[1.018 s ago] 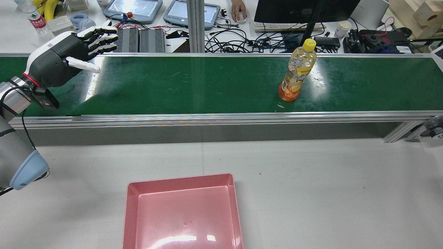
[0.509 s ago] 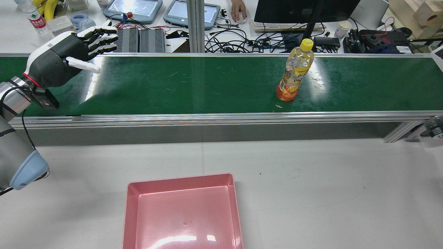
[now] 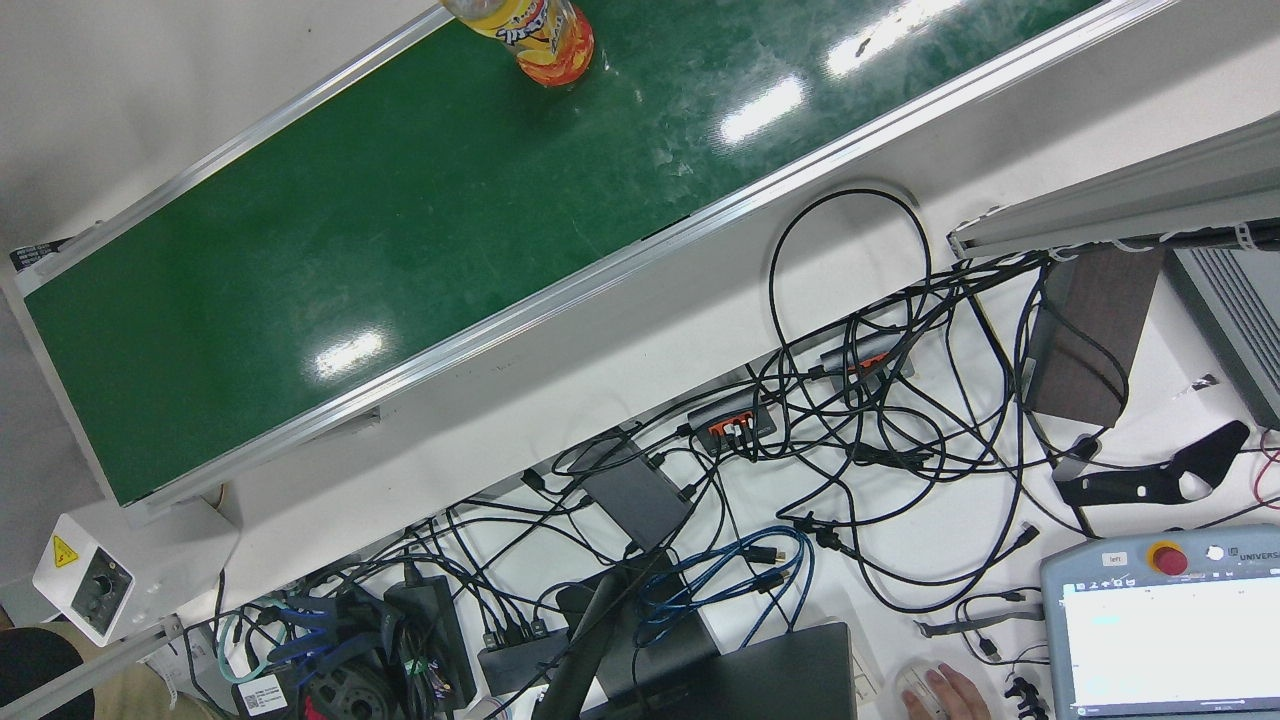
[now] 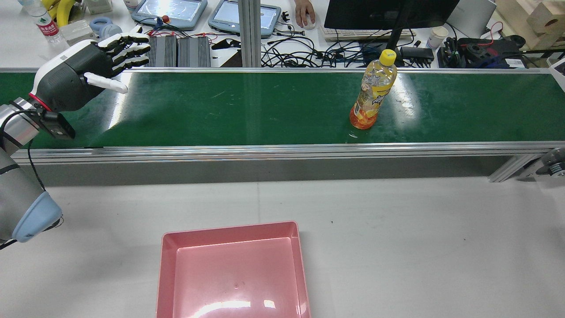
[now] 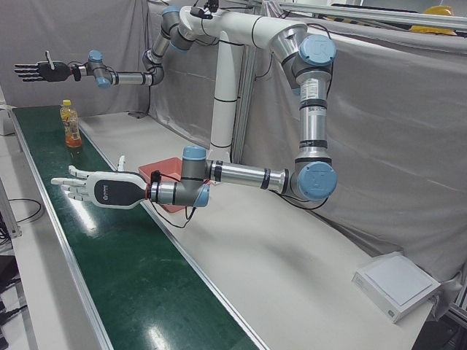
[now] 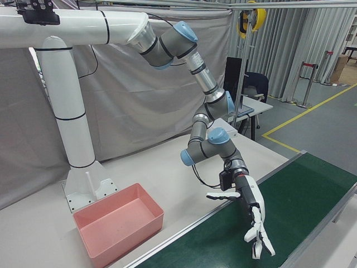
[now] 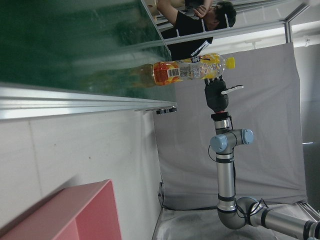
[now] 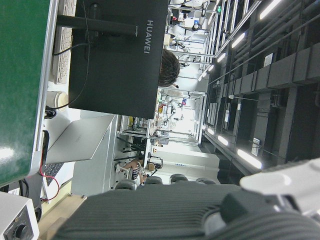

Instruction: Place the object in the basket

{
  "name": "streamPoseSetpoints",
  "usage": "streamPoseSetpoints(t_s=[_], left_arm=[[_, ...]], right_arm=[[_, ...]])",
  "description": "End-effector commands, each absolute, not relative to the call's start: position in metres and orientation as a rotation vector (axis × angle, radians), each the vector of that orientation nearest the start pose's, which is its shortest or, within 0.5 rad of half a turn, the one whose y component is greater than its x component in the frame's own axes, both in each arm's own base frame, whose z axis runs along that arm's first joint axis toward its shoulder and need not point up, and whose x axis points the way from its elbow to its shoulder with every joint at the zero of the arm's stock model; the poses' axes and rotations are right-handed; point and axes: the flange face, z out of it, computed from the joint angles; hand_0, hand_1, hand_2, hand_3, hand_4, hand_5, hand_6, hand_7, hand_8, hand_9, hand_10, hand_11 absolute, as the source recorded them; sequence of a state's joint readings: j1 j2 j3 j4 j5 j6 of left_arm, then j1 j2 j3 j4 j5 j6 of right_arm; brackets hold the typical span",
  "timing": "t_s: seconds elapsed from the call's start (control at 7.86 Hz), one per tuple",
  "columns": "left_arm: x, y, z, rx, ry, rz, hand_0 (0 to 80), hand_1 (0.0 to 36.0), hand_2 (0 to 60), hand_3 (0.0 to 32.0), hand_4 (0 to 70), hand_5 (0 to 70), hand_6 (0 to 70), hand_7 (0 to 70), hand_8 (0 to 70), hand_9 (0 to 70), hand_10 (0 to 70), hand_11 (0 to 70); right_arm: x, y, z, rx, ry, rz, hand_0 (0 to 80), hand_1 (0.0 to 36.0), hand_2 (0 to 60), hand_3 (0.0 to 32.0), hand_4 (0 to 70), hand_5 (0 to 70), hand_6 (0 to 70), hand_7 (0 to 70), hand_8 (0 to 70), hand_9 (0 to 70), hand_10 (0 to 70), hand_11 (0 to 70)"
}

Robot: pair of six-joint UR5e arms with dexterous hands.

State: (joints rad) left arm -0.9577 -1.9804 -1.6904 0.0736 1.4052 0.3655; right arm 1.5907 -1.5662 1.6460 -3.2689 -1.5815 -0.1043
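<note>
Grey curtain (image 5: 408,146) backdrop, white table (image 4: 397,229), cable-strewn desk (image 3: 900,520), black monitor (image 8: 117,55), ceiling strip lights (image 8: 252,160)

My right hand view shows "HUAWEI" in white on the black monitor (image 8: 118,60), upper left. In the front view's lower right, the teach pendant (image 3: 1165,625) reads "UNIVERS", cut off.

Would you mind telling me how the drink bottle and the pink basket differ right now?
The bottle stands upright on the green conveyor belt; the pink basket sits on the white table. The bottle is tall, narrow and capped; the basket is low, wide and open-topped. The bottle holds orange liquid; the basket holds nothing. Neither is touched by a hand.
</note>
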Motion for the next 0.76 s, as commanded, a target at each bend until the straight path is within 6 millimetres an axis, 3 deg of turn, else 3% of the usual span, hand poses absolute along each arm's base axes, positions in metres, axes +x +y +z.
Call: streamPoseSetpoints(t_s=[0.0, 0.64], left_arm=[[0.2459, -0.6092, 0.3999, -0.173, 2.380, -1.403, 52.8, 14.7, 0.1, 2.6, 13.2, 26.6, 1.6, 1.9, 11.2, 11.9, 9.7, 15.6], [0.2459, -0.6092, 0.3999, -0.171, 2.380, -1.402, 52.7, 14.6, 0.1, 2.8, 12.7, 26.7, 1.8, 1.9, 11.1, 11.7, 9.5, 15.3]], right_arm=[[0.1419, -0.4849, 0.6606, -0.125, 2.213, -2.322, 0.0, 0.0, 0.0, 0.0, 0.0, 0.0, 0.0, 0.0, 0.0, 0.0, 0.0, 0.0], [0.1419, -0.4848, 0.6613, -0.125, 2.211, -2.324, 0.0, 0.0, 0.0, 0.0, 0.0, 0.0, 0.0, 0.0, 0.0, 0.0, 0.0, 0.0]])
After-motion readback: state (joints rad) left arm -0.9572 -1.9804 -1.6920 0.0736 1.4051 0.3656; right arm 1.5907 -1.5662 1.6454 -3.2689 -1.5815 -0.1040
